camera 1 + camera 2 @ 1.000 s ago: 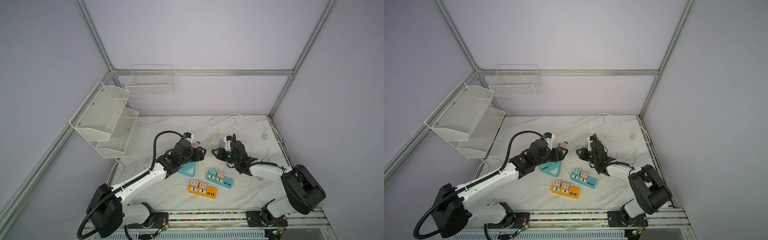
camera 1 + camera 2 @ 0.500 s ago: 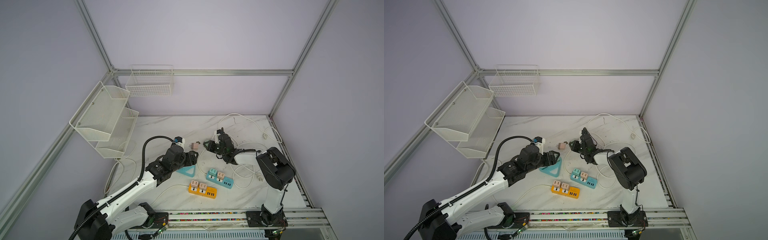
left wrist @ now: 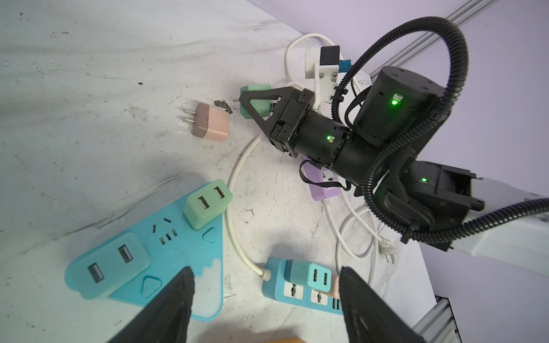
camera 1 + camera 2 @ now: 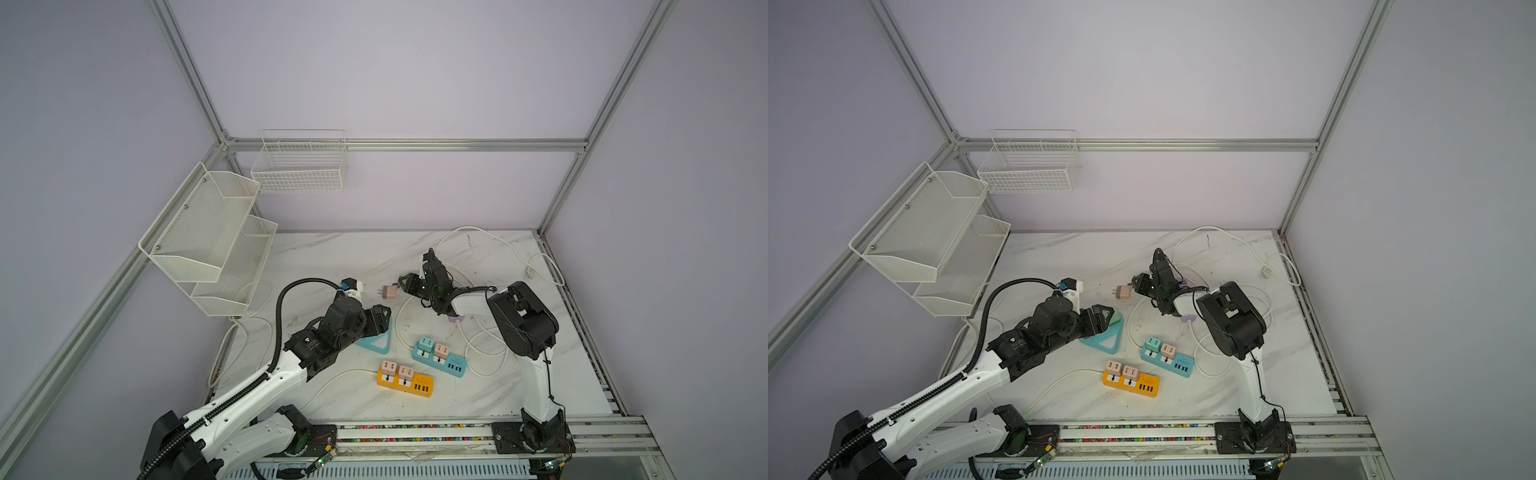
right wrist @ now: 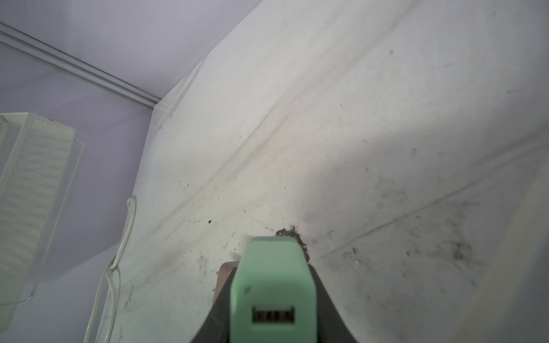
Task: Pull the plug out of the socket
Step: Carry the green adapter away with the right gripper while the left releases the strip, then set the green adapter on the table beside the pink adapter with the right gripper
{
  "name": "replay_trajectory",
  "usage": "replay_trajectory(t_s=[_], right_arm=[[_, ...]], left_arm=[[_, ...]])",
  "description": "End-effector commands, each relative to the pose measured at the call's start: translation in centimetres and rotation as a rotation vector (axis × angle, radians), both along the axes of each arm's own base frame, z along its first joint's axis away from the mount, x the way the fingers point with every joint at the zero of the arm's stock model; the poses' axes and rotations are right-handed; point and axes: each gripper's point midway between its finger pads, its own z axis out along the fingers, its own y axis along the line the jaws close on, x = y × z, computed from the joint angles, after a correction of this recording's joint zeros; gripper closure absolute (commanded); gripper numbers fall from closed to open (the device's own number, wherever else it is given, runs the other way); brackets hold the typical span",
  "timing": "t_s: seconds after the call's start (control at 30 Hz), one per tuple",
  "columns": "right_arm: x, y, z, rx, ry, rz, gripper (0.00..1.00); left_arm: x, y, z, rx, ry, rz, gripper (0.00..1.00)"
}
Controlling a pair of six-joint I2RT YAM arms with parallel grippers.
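Two plugs [image 3: 208, 208] sat in the teal strip [image 3: 190, 261] below the left gripper [image 4: 380, 318], its jaws apart, where a pull might lift the unheld strip too; further right, just past the pink plug [image 3: 212, 126], the right gripper [image 3: 248, 102], clamped low on a green plug [image 5: 272, 267], could knock the pink one away when letting go.

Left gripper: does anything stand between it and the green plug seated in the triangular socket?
Nothing visible does. The left gripper hangs open above the triangular socket, and the way to the seated green plug looks free. A white cable lies beside the socket, low on the table.
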Motion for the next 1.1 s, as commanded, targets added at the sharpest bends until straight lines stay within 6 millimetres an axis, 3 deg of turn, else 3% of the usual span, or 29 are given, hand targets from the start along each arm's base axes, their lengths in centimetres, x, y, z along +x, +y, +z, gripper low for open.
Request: replay_trajectory(t_s=[0.0,0.3,0.57,0.77,1.07], right_arm=[[0.7,0.4,-0.3,-0.032,-0.003,-0.009,0.86],[1.0,0.4,-2.3,-0.081,0.024,-0.024,0.82],[0.8,1.2,-3.4,-0.12,0.043,-0.012,0.7],[1.0,1.4,-1.8,-0.149,0.019,-0.007,0.54],[0.4,0.6,2.3,-0.159,-0.024,-0.007,0.4]], left_arm=[[-0.2,1.0,-1.1,0.007,0.005,0.033,0.23],[-0.6,0.6,-1.1,-0.018,0.013,0.016,0.23],[-0.4,0.4,-0.9,-0.025,0.009,0.012,0.23],[-0.6,0.6,-0.8,-0.025,0.007,0.017,0.23],[-0.7,0.0,-0.3,-0.053,0.015,-0.005,0.23]])
